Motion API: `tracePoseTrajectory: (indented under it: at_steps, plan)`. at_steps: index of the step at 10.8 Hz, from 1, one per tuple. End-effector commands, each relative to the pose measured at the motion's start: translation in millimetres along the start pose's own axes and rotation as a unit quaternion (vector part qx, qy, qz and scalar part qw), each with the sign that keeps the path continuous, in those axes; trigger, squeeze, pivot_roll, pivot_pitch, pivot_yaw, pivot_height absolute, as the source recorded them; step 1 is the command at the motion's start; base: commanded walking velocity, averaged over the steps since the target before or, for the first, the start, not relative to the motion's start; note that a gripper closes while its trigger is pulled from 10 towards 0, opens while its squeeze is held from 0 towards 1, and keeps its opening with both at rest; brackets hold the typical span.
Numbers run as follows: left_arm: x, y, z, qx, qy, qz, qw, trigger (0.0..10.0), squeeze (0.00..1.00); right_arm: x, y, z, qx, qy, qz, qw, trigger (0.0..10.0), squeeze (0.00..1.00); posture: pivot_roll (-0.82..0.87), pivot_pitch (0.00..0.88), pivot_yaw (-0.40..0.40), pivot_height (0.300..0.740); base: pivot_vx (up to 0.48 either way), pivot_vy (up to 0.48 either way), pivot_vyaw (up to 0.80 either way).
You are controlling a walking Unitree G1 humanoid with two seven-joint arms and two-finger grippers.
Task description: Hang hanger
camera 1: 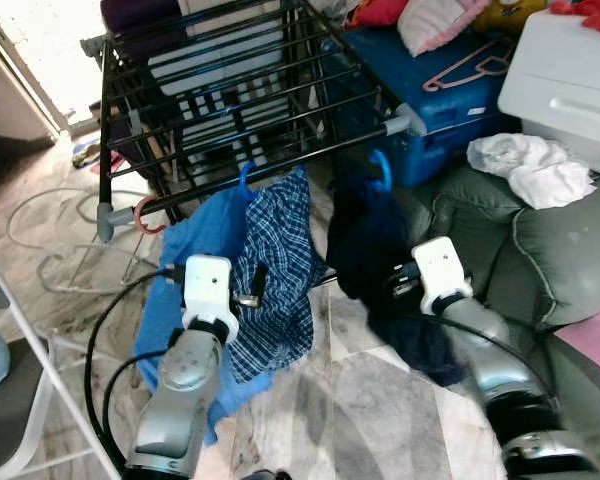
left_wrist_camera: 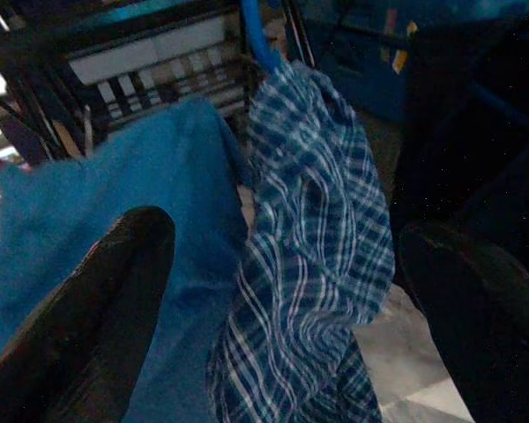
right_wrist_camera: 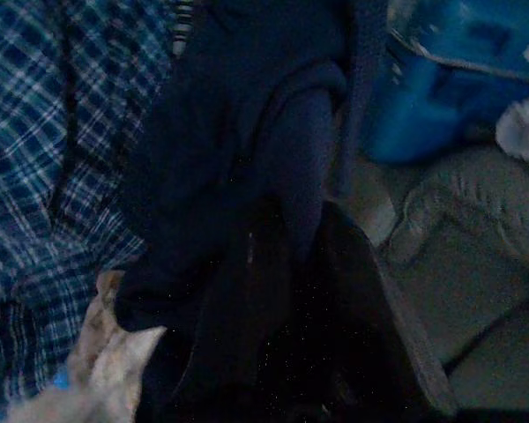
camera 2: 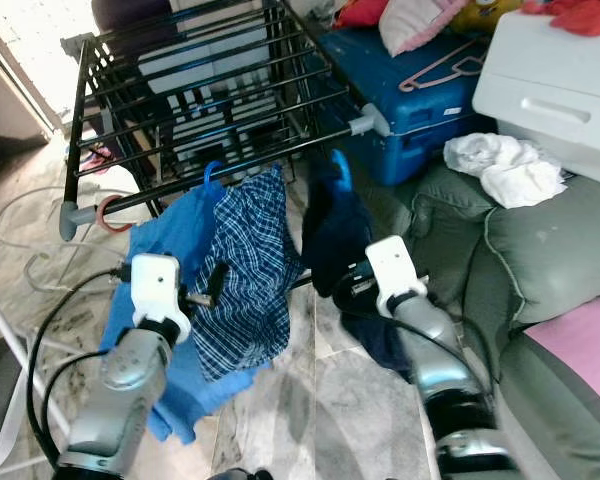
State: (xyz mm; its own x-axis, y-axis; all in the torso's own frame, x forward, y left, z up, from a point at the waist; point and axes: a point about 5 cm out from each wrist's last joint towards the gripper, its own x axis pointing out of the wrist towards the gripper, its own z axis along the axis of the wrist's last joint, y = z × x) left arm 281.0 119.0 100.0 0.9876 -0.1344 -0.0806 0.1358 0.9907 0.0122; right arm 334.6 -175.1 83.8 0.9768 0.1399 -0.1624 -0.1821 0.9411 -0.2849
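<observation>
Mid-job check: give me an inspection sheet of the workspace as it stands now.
Surface: marble floor.
Job's things: dark garment on blue hanger, just off drying rack front bar; plaid shirt and blue cloth hang beside it.
Clutter: pink hanger on blue box; white cloths on grey sofa.
Grippers: left gripper open before plaid shirt; right gripper at dark garment, grip unclear.
Cables: black cable by left arm; white hose.
Surroundings: white bin, chair.

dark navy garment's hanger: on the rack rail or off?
Off. The blue hanger hook is free in front of the drying rack's front rail, and the navy garment hangs below it. Right gripper is at the cloth.
</observation>
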Motion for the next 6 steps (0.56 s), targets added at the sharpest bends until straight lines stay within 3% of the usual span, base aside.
tracePoseTrajectory:
  at_steps: [1, 3, 4, 6]
  plan:
    - [-1.0, 3.1, -3.3, 0.01, 0.004, 0.01, 1.0, 10.0, 0.0, 2.7, 5.2, 10.2, 0.026, -0.024, -0.006, 0.999, 10.0, 0.0, -0.19, 0.0, 0.175, 0.74, 0.0, 0.0, 0.0]
    - [0.3, 7.2, -2.5, 0.008, -0.001, 0.03, 1.0, 10.0, 0.0, -4.4, 21.8, 26.1, 0.079, -0.063, 0.009, 0.995, 10.0, 0.0, -0.18, 0.0, 0.153, 0.74, 0.0, 0.0, 0.0]
    - [-0.8, 9.9, 0.4, 0.008, -0.007, 0.04, 0.999, 10.0, 0.0, -8.9, 23.6, 30.7, 0.065, -0.081, 0.007, 0.995, 10.0, 0.0, -0.17, 0.0, 0.15, 0.74, 0.0, 0.0, 0.0]
    - [-7.3, 25.4, 10.0, 0.006, -0.023, 0.081, 0.996, 10.0, 0.0, -33.1, 21.1, 19.8, 0.086, -0.06, 0.005, 0.994, 10.0, 0.0, -0.17, 0.0, 0.129, 0.74, -0.122, 0.0, 0.0]
